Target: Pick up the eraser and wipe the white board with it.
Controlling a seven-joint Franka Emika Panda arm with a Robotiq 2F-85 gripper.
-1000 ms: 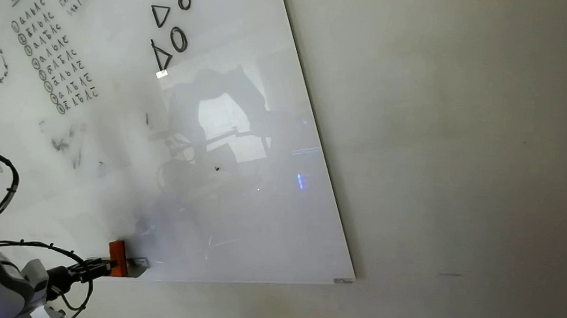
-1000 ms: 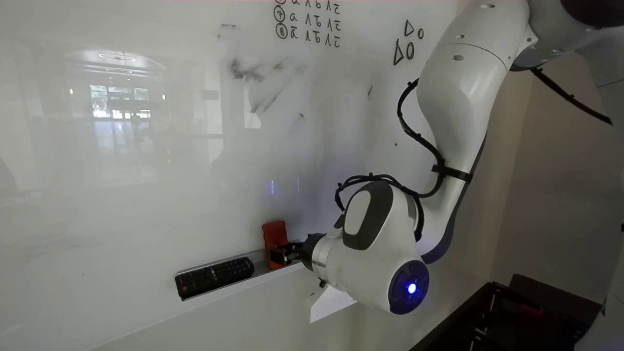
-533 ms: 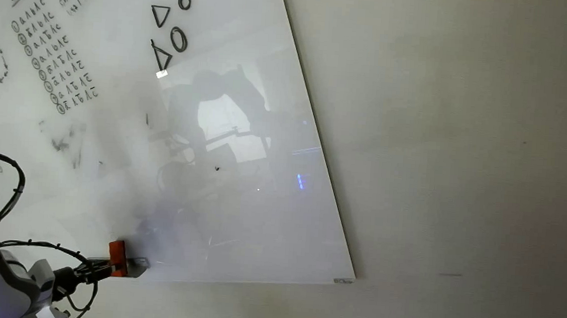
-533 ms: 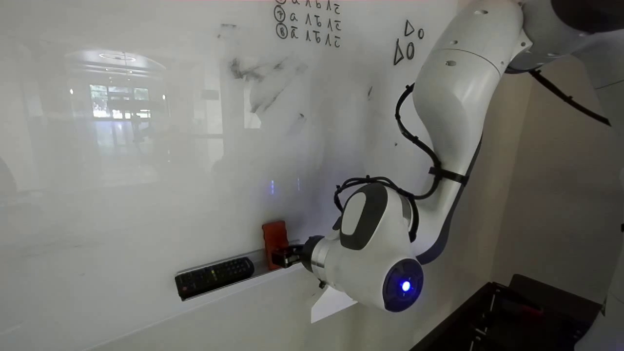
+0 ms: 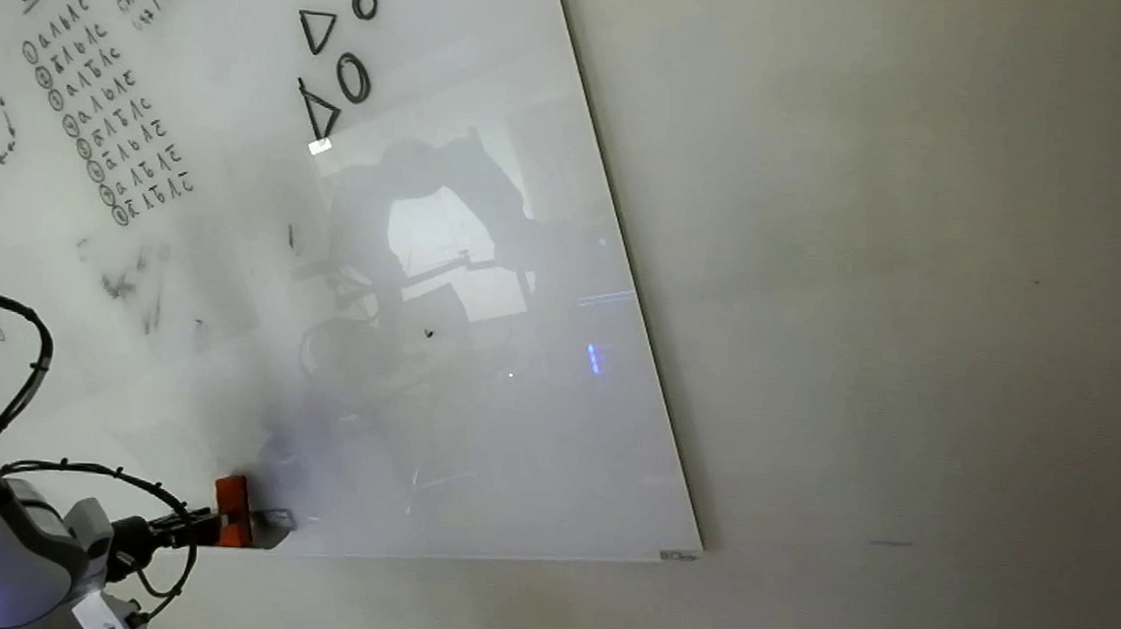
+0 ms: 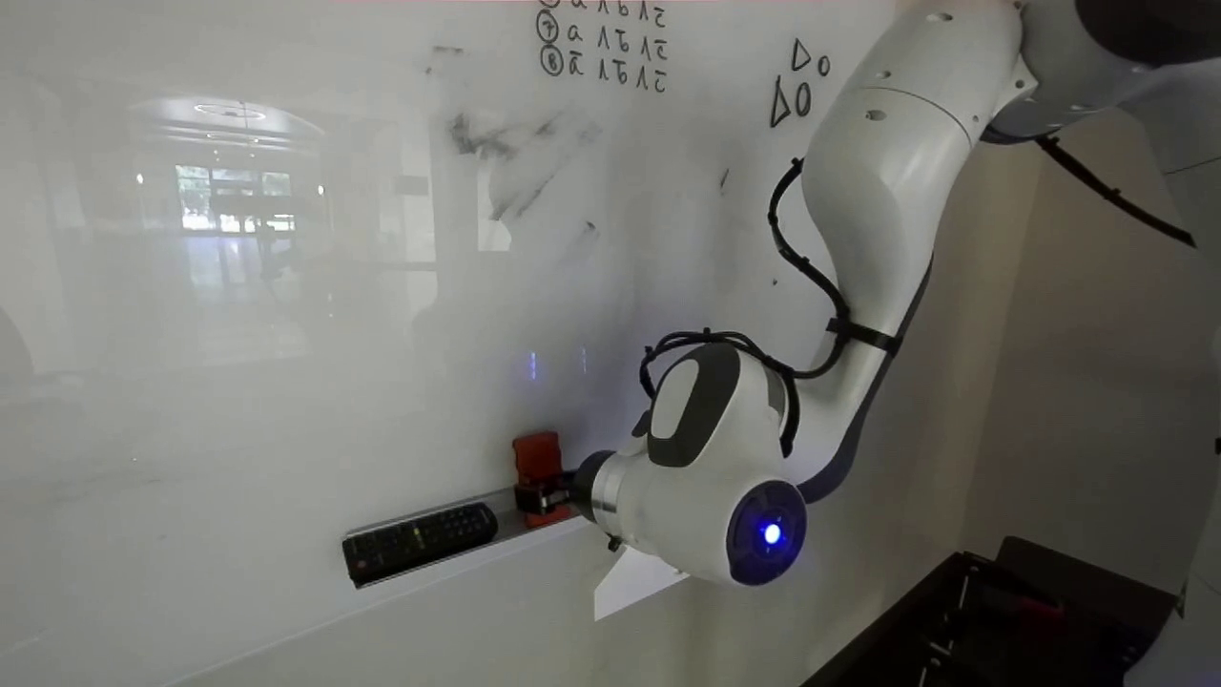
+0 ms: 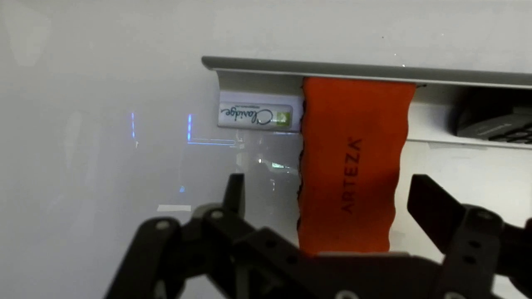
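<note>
The pincer (image 7: 328,191) stood with its jaws spread wide, one to each side of the eraser (image 7: 351,162); in the wrist view a gap showed on both flanks, so nothing was gripped. The gap looked narrower on the side of the remote control (image 6: 420,542). The eraser stood on end in the tray (image 7: 353,70) at the foot of the white board (image 5: 352,339), its orange face, lettered ARTEZA, toward the arm (image 6: 887,191).

Over the last second the pincer had kept about the same height and edged further in, while the eraser kept its place in both exterior views. That looked like the last lining-up before a grasp; closing seemed the next step, and the nearer jaw might meet the eraser first and nudge it along the tray. The wiping seemed yet to begin: the handwriting (image 6: 606,52) and the smudges (image 6: 515,153) higher up were unchanged.

The wrist view stood upside down, and in it the pincer's own body hid the eraser's upper end; in an exterior view a jaw crossed the lower half. How far the jaws reached along its sides could not be judged, nor whether its back touched the board. The remote control was cut off at the wrist view's edge, and a dark thing (image 6: 1002,620) low in an exterior view was too dim to name.
</note>
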